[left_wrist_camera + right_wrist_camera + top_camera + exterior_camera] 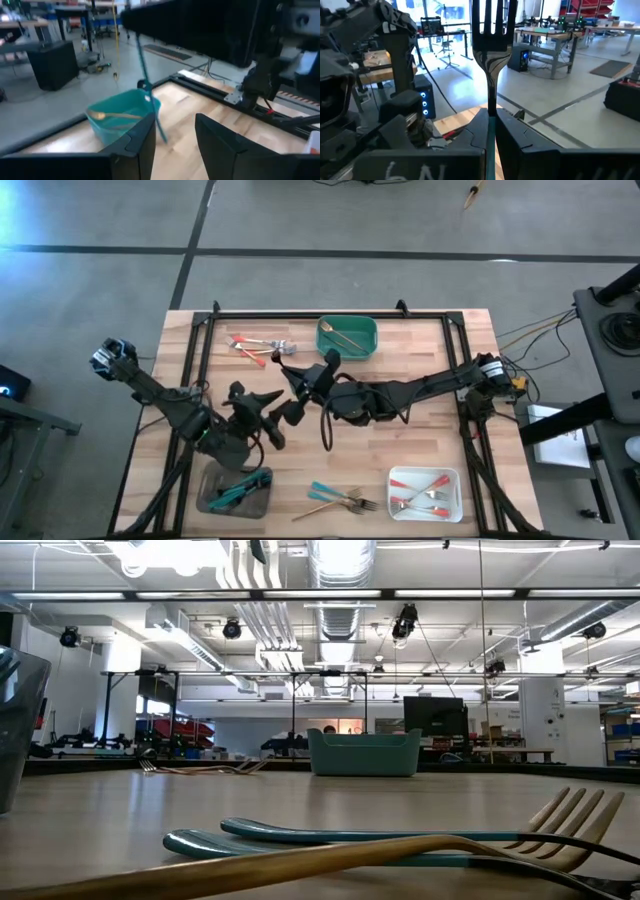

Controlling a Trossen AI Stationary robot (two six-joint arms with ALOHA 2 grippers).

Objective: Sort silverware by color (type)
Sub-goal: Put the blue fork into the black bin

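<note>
Fork [491, 60] stands upright, pinched between right gripper [491, 131] fingers.

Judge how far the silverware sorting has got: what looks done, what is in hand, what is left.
Done, apparently: red-handled pieces in the white tray, teal ones in the grey tray, a gold spoon in the green tray. In hand: the right gripper is shut on a teal-handled fork mid-table; the left gripper is open beside it. Left: red-handled pieces at the far edge, teal and gold forks at the near edge.
</note>
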